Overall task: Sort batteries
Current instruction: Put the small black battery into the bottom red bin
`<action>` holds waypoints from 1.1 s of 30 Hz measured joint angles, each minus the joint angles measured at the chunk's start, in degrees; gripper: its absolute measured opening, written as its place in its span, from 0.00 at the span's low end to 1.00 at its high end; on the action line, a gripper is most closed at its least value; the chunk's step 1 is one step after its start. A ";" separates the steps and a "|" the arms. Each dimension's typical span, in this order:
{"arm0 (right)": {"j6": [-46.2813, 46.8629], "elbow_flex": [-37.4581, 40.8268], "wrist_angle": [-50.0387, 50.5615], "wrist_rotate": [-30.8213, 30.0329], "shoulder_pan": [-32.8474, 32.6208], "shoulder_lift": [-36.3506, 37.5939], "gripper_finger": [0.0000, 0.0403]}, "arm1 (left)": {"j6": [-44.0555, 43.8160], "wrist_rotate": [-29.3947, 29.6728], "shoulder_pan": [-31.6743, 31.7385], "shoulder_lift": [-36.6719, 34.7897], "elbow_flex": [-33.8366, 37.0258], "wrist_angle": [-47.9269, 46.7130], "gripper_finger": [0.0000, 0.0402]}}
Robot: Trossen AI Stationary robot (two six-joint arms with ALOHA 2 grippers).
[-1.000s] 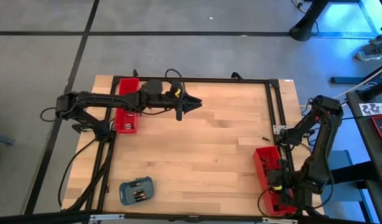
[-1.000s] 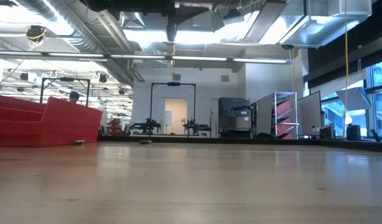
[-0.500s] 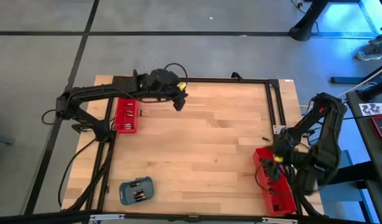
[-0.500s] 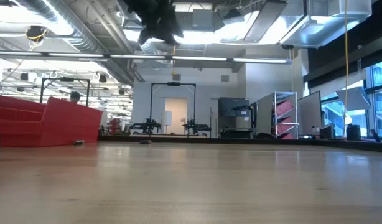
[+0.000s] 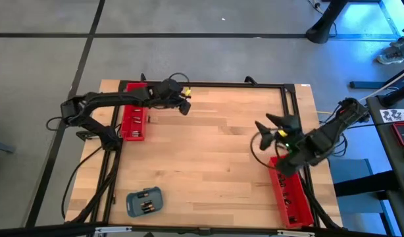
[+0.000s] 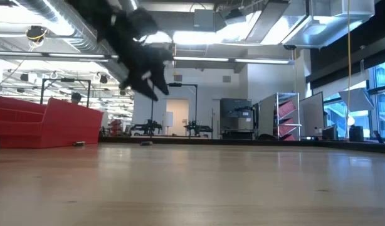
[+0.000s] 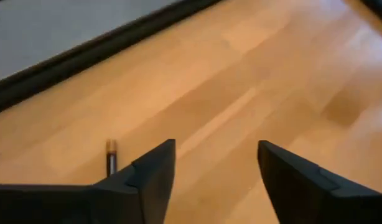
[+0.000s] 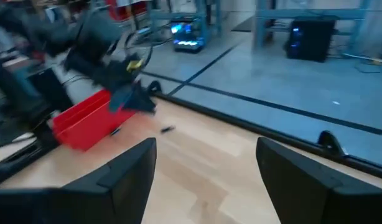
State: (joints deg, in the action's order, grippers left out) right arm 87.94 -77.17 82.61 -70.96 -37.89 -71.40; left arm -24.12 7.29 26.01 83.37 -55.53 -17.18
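My left gripper [image 7: 216, 163] hangs open and tipped downward over the table's far left, just right of a long red tray [image 5: 133, 120]; it also shows in the low view [image 6: 150, 85]. One small battery [image 7: 111, 157] lies flat on the wood beside its fingers, untouched. Two loose batteries [image 6: 79, 144] [image 6: 147, 142] lie on the wood near the far edge. My right gripper [image 5: 263, 130] is open and raised above the table's right side, beyond a second red tray [image 5: 291, 194]; nothing is between its fingers [image 8: 206, 168].
A small blue-grey tray [image 5: 144, 201] holding several batteries sits at the near left. A black frame [image 5: 291, 112] runs along the table's far and right edges. The bare wood in the middle [image 5: 208, 158] is free room.
My left gripper has drawn back toward the table's left and far edge, tipped downward and come lower. My right gripper has risen from the near end of the right red tray, swung toward the far edge and out over the table, and turned about.
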 joint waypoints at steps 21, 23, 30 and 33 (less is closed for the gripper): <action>-23.92 0.00 -23.43 12.19 9.58 -0.24 0.68 | 6.34 10.53 1.89 11.44 32.29 59.73 0.57; -23.95 0.00 -24.16 12.89 9.58 -0.24 0.68 | 6.25 10.04 1.92 14.25 32.29 61.20 0.57; -23.88 0.00 -26.29 15.62 9.47 -0.24 0.68 | 2.83 10.37 2.94 20.09 32.18 62.70 0.56; -23.84 0.00 -26.89 16.40 9.47 -0.24 0.68 | 3.23 10.54 2.96 21.37 32.12 62.90 0.53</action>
State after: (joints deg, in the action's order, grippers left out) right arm 64.10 -77.17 55.72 -54.56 -28.42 -71.64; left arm -20.89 17.82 28.97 104.74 -23.42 45.72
